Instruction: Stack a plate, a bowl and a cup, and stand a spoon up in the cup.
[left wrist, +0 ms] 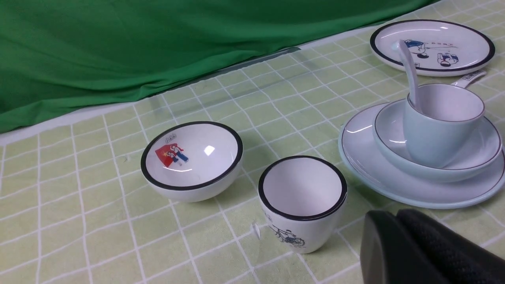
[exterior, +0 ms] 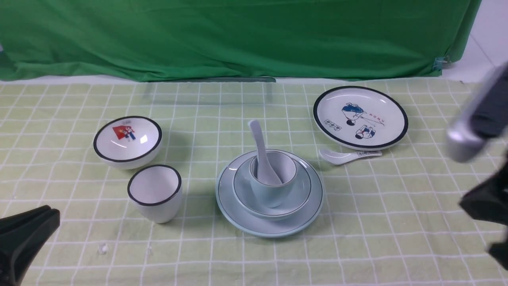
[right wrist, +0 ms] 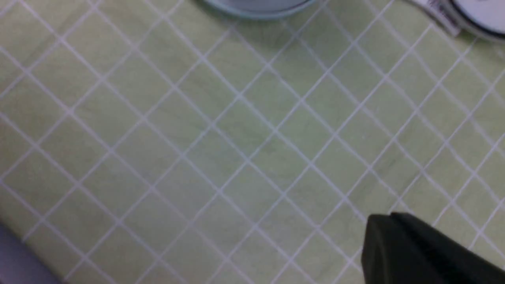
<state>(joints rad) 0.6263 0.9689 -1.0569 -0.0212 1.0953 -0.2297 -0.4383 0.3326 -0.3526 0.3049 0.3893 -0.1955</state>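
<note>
The left end effector (exterior: 49, 216) is raised above the near left corner of the table (exterior: 357, 222), its matte black, finely textured fingers (left wrist: 434, 252) pressed together on nothing. The right arm reaches in at the far right edge of the front view as a blur of silver and black. Its end effector (right wrist: 388, 225) hangs over bare cloth, and its fingers are together.

At the table's centre, the broad, glossy pale blue plate (exterior: 270, 226) lies flat on a soft light-green cloth gridded with white lines. The rounded pale blue bowl (exterior: 303, 186) sits in it, and the small handleless cup (exterior: 274, 192) stands in the bowl. All three have a thin dark rim line. The smooth white ceramic spoon (exterior: 260, 147) stands in the cup with its oval bowl down and its handle leaning up over the far rim
</note>
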